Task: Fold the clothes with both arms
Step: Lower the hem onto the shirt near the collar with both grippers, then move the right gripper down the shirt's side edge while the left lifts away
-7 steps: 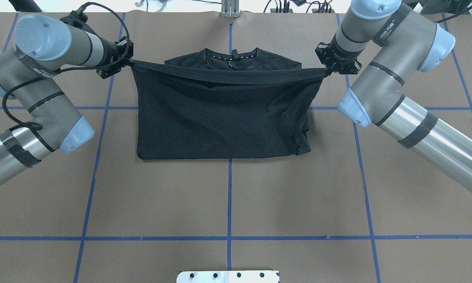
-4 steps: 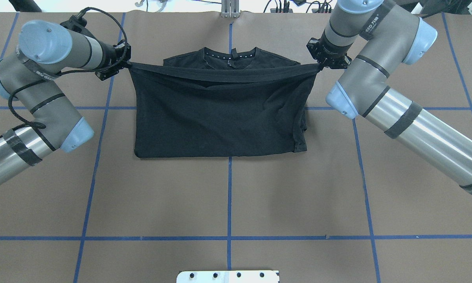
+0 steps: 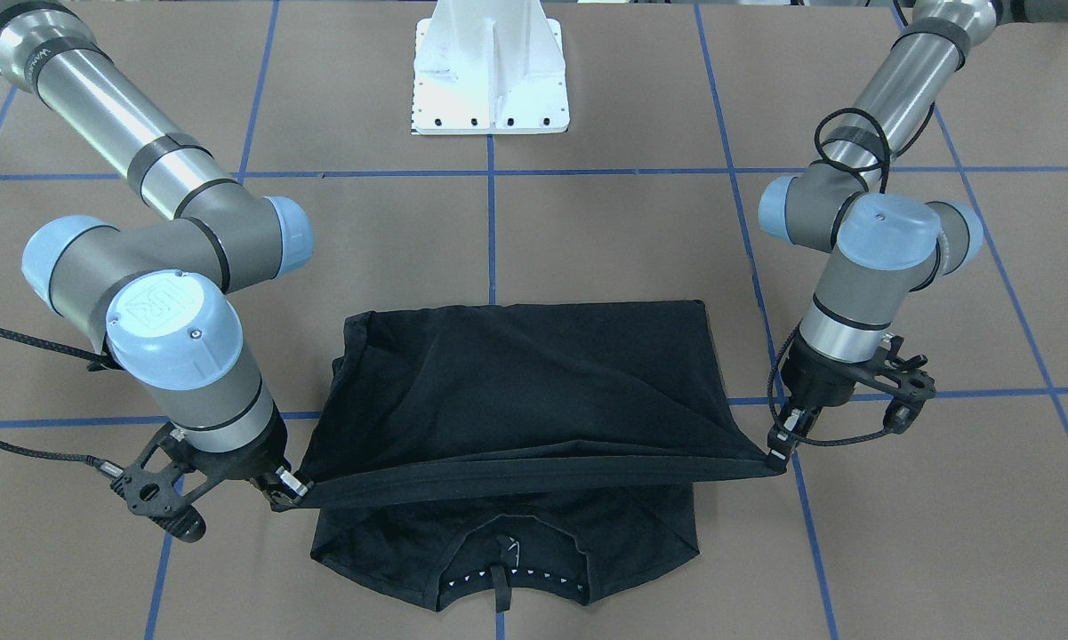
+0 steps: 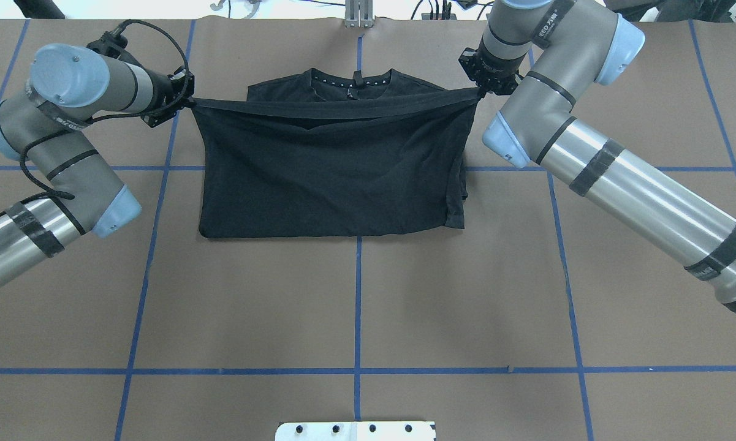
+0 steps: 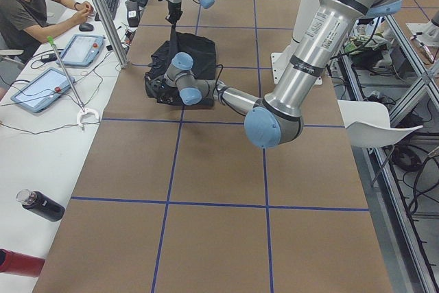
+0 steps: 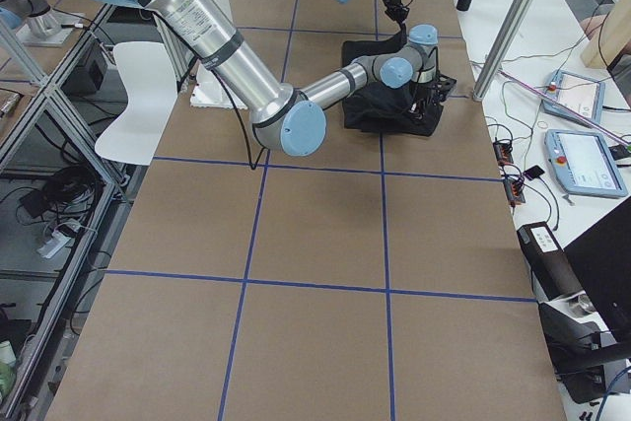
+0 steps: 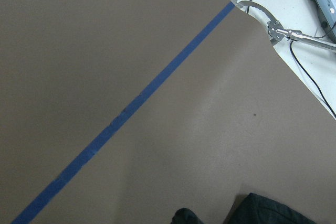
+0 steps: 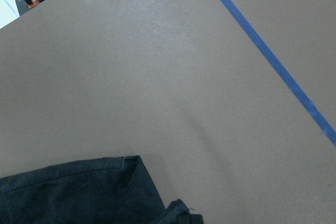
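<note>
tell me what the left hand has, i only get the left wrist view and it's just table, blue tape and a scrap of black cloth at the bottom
Observer: The left hand is pinching one corner of the lifted edge of a black T-shirt.
Operator: is the right hand on it too
Observer: Yes, the right hand grips the opposite corner, so that edge is stretched into a taut band between the two.
Operator: where's the collar
Observer: The collar lies on the table just past the taut band, on the side away from the robot, not covered.
</note>
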